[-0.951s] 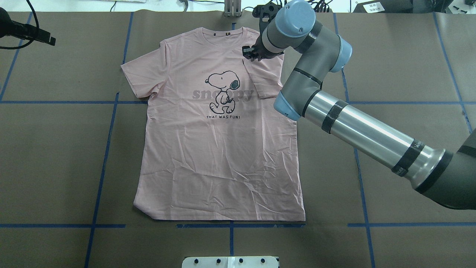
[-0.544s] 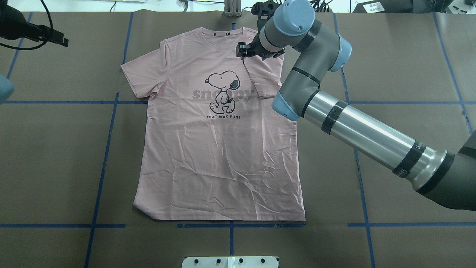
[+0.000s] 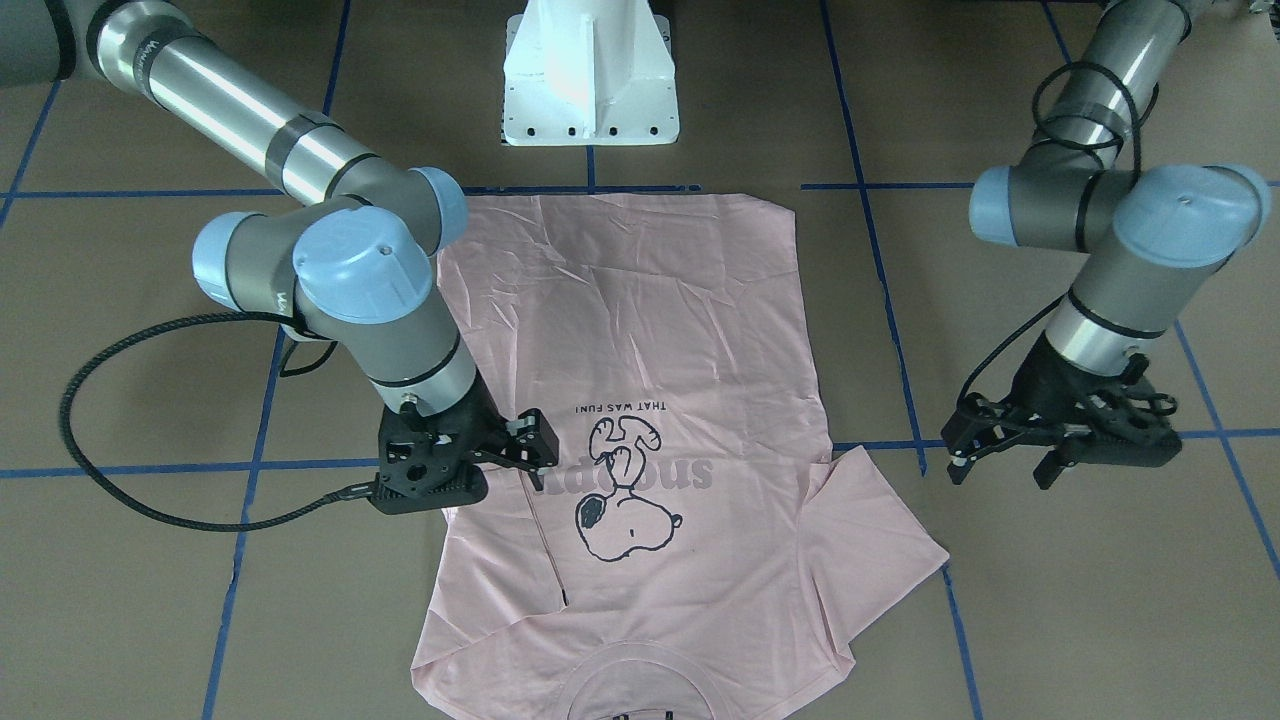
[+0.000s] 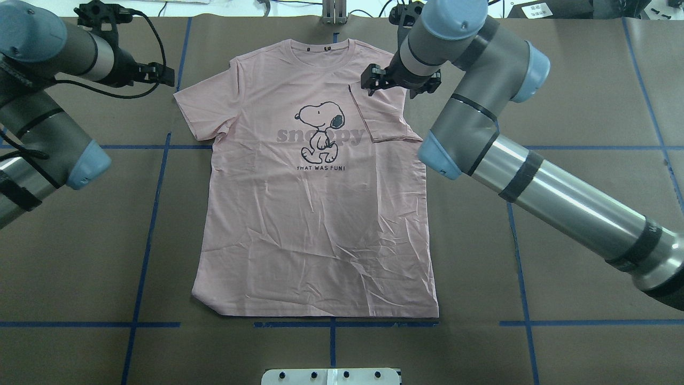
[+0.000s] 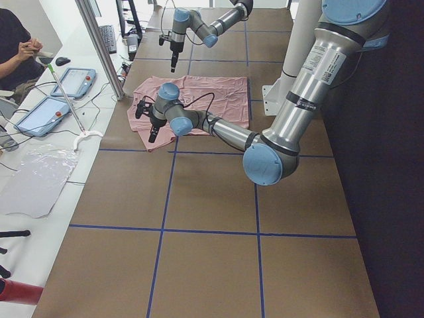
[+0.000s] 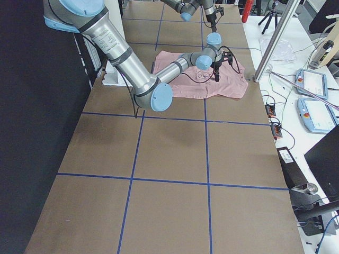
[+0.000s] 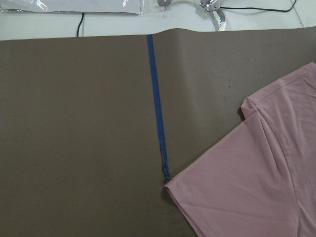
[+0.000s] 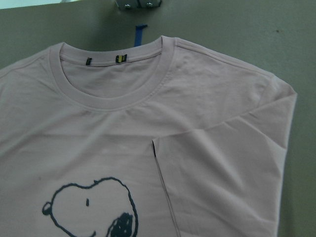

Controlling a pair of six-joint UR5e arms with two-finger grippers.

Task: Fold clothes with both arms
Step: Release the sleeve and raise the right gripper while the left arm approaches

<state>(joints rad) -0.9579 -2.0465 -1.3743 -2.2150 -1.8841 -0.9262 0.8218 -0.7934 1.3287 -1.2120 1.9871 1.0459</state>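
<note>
T-shirt [image 4: 315,224] lies flat: right fingers [image 3: 538,435] wide over its folded sleeve [image 4: 382,117], left fingers [image 3: 1048,465] wide beside the other.

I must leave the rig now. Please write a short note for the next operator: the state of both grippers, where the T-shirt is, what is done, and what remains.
Left gripper: open, empty, hovering over the table just beside the left sleeve, which lies spread out.
Right gripper: open, empty, above the right sleeve.
T-shirt: flat on the table, print up, collar away from the robot.
Done: right sleeve folded in onto the chest.
Left: fold in the left sleeve, then fold the body.
</note>
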